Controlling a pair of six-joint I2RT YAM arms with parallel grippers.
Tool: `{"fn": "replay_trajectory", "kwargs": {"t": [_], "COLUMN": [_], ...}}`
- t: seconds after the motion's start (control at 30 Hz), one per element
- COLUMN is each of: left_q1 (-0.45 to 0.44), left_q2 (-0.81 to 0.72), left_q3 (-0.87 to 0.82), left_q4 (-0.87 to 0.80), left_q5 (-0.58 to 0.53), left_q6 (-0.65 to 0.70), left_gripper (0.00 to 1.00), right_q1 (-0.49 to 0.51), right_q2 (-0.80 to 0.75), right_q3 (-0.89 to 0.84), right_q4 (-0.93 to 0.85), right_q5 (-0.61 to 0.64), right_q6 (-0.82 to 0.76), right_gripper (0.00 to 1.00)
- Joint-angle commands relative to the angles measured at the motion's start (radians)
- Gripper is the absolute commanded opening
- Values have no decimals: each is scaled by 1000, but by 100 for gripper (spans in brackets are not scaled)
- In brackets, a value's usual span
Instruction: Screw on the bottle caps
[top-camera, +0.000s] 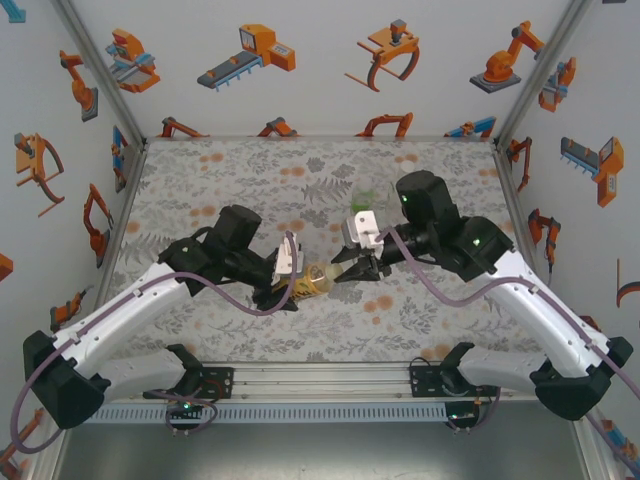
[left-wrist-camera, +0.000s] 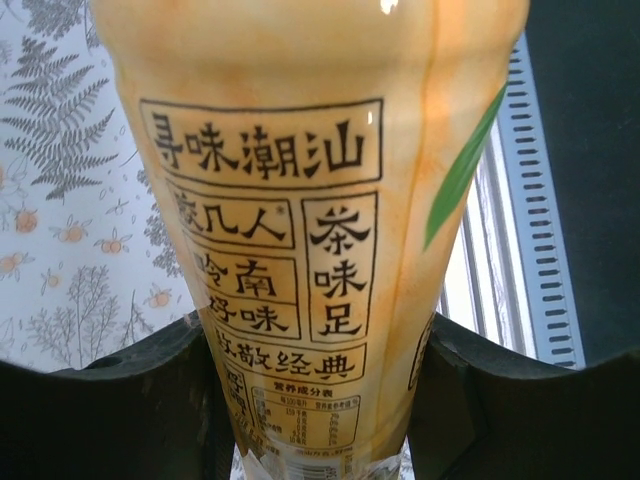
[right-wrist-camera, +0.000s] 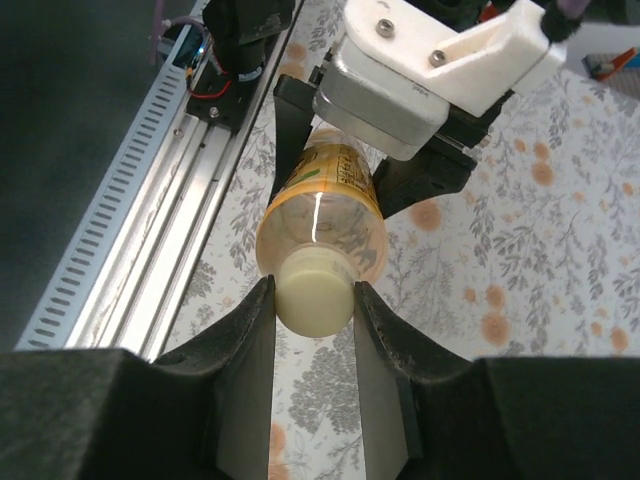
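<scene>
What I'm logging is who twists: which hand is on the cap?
The right hand: its fingers clasp the white cap, while the left hand grips the yellow bottle by its labelled body.

Top cam: high behind my arm bases (top-camera: 200, 383), looking down & fwd over the tabletop (top-camera: 230, 180) to the back wall (top-camera: 320, 100). L wrist cam: v. close on the amber bottle (left-wrist-camera: 300, 200), facing its label. R wrist cam: close, facing that bottle's white cap (right-wrist-camera: 313, 290) end-on from the opposite side. All 3 share bottle + floral tabletop; both wrist cams catch the front rail (right-wrist-camera: 150, 230).
</scene>
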Motion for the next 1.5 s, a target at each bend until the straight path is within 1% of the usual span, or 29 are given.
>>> {"fn": "replay_trajectory", "kwargs": {"t": [0.0,0.03,0.1,0.2,0.33,0.47,0.5,0.6,0.77,0.8,0.83,0.87,0.9,0.97,1.03,1.07,1.13,1.27,1.47], "left_q1": [1,2,3,7,14,16,15,15,18,18,19,20,19,21,25,24,27,31,33], "left_q2": [-28,-30,-34,-45,-49,-45,-47,-48,-46,-47,-48,-51,-54,-60,-66,-69,-75,-80,-86], "left_q3": [5,4,-4,-15,-21,-21,-23,-25,-21,-24,-24,-26,-27,-33,-37,-39,-43,-44,-44], "left_q4": [53,59,80,110,135,143,145,150,152,154,157,159,162,173,173,176,181,184,186], "left_q5": [-45,-55,-84,-123,-154,-182,-189,-210,-227,-228,-229,-227,-227,-225,-197,-183,-166,-162,-161], "left_q6": [-22,-24,-38,-55,-68,-74,-75,-80,-92,-94,-94,-96,-99,-105,-102,-102,-102,-107,-113], "left_gripper": [0,0,0,0,0,0,0,0,0,2,7,15,25,51,79,89,93,94,94], "right_q1": [7,7,7,7,7,7,6,7,7,7,7,7,6,7,7,7,7,7,7], "right_q2": [-49,-65,-94,-101,-77,-52,-46,-30,-20,-20,-21,-22,-22,-20,-14,-7,11,78,267], "right_q3": [-100,-130,-180,-201,-189,-201,-197,-173,-183,-183,-183,-182,-181,-169,-152,-139,-107,-10,223], "right_q4": [210,260,344,384,348,309,275,192,210,214,218,219,216,204,178,160,108,-27,-285], "right_q5": [92,127,240,343,456,519,538,582,578,577,578,581,586,599,616,628,658,739,944], "right_q6": [396,487,690,961,1283,1572,1627,1723,1752,1755,1755,1752,1748,1732,1703,1681,1634,1503,1272], "right_gripper": [0,0,0,0,0,0,0,0,0,0,0,0,0,0,0,0,0,0,0]}}
